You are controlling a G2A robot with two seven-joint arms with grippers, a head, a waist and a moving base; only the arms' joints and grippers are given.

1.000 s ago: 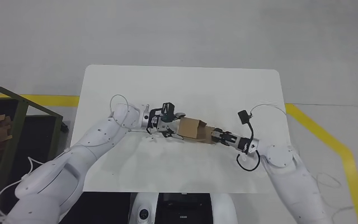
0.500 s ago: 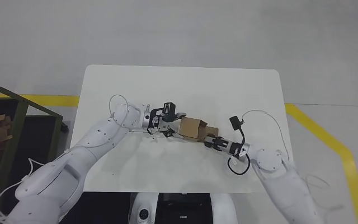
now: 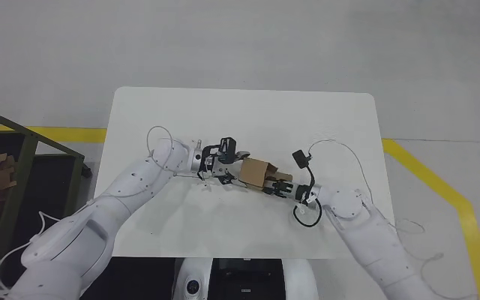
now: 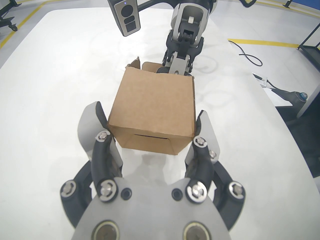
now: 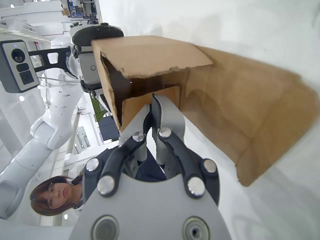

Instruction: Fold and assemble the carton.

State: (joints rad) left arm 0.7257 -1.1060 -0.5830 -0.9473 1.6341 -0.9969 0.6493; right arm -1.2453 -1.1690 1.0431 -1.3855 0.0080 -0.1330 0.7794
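Right gripper [image 5: 151, 102] now sits further inward at the open end of the carton [image 3: 256, 172], fingers together against an inner flap [image 5: 136, 106]; left gripper [image 4: 149, 122] clamps the closed end, unmoved.

Item 1: table [image 3: 150, 120], white, rectangular with rounded corners, matt top; occupies the middle of the top view, long side running left to right. Surface condition: faint ring-shaped marks [image 4: 208, 67] in the upper right part of the left wrist view.

Item 2: carton [image 3: 256, 172], plain brown cardboard, one piece, held on its side above the table by the left gripper just below and right of the frame centre in the top view. Closed end points toward frame left; open end points toward frame right, edges rough. One large flap [image 5: 250, 116] is folded out and sticks out above the white top at the right of the right wrist view
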